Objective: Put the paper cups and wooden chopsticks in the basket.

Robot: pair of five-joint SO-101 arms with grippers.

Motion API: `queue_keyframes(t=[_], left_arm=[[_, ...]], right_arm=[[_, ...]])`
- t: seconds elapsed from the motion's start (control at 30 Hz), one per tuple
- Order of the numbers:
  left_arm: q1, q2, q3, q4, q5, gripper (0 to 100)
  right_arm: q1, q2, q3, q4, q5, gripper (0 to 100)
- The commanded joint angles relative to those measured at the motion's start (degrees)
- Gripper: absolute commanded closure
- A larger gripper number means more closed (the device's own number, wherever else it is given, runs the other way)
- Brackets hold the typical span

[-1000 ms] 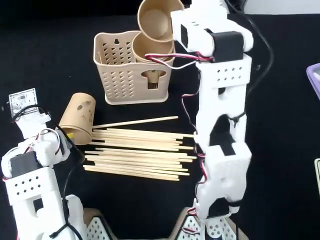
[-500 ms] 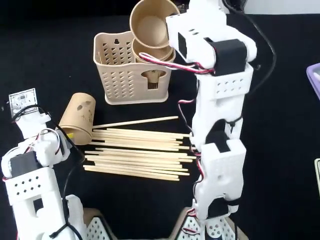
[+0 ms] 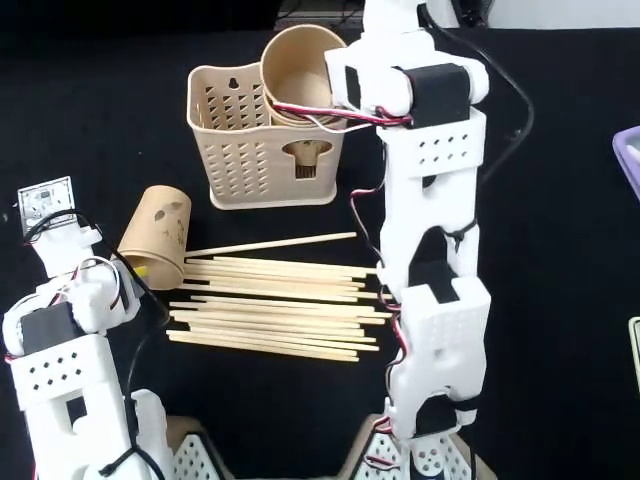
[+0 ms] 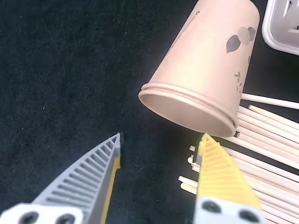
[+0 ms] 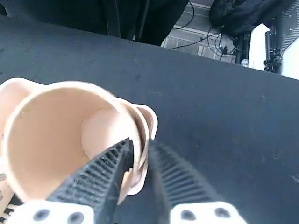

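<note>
High view, left arm [image 3: 60,370]: parked at the near left corner of the black table [image 3: 120,100], with its gripper by the lying cup.
Left gripper [image 4: 159,136]: fingers spread apart with nothing between them, one grey and one yellow. The tips sit just short of the lying cup's rim.
Lying cup [image 3: 160,233]: paper cup on its side on the table, mouth pointing toward the near left where the left gripper is. In the left wrist view its rim is right by the left ends of the chopsticks.
Chopsticks [image 3: 280,300]: loose pile lying flat mid-table, running left to right, on the near side of the basket. One stick on the far edge of the pile lies a bit apart from the rest and angled.
Basket [image 3: 245,150]: beige with holes in the walls, standing upright on the far side of the chopsticks.
Cup in basket [image 3: 283,113]: sits in the right end of the basket, and you can really only see its rim.
Held cup [image 3: 300,60]: tilted, with its mouth open toward the camera, at the basket's far right end. Its base goes down into the cup in basket, but how deep, can't tell.
Right gripper [image 5: 139,144]: starting to let go of the held cup's rim, one finger inside the cup and one outside.
Right arm [image 3: 430,250]: stretched from the near edge out to the far side, just right of the chopsticks and basket.
</note>
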Motion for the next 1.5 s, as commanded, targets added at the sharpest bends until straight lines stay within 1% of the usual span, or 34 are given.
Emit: queue_keyframes(t=[0.0,0.2,0.27,0.37,0.47,0.57,0.7,0.87,1.0,1.03,1.13,1.27,1.33,1.37,1.47], left_arm=[[-0.48,-0.97,-0.75,-0.44,-0.09,73],[-0.48,-0.97,-0.75,-0.35,-0.09,73],[-0.48,-0.97,-0.75,-0.35,-0.09,73],[-0.48,-0.97,-0.75,-0.35,-0.09,73],[-0.48,-0.97,-0.75,-0.53,-0.09,73],[-0.57,-0.97,-0.75,-0.53,-0.09,73],[-0.84,-0.97,-1.36,-0.35,0.18,73],[-6.81,-1.05,-4.44,-0.62,0.44,73],[-6.29,-0.97,-7.87,-0.88,-0.70,73],[-5.67,-0.97,-8.75,-0.88,-2.64,73],[-4.09,-0.97,-10.33,-0.97,-11.96,73],[-1.63,-0.97,-7.60,-5.27,-30.95,73],[-0.92,-0.97,-4.70,-8.88,-38.59,73],[-0.31,-0.97,-3.03,-11.34,-40.35,73],[-0.13,-0.97,2.68,-20.57,-41.14,73]], right_arm=[[-1.93,-0.75,-1.98,0.00,-0.09,75.8],[-2.55,-0.84,-7.78,0.26,-0.44,75.2],[-2.46,-0.92,-10.95,1.85,-0.44,75.4],[-2.29,-0.92,-15.25,4.13,-0.18,79.9],[-1.58,-2.51,-14.46,4.13,-0.18,84.5],[-1.32,-6.55,-8.66,4.22,-0.44,85.0],[-1.41,-18.42,7.08,4.22,-0.44,85.0],[-1.67,-37.67,33.19,3.43,0.53,84.9],[-1.23,-49.63,54.46,-0.97,7.03,84.9],[-1.23,-52.18,60.00,-2.02,8.44,84.9],[-1.14,-60.09,76.70,-6.68,10.99,84.9],[2.90,-71.52,99.12,-17.67,11.43,84.9],[5.98,-77.67,109.76,-24.44,11.43,84.9],[7.03,-80.66,114.77,-27.52,11.43,84.9],[8.70,-88.48,127.52,-34.37,11.43,84.9]])
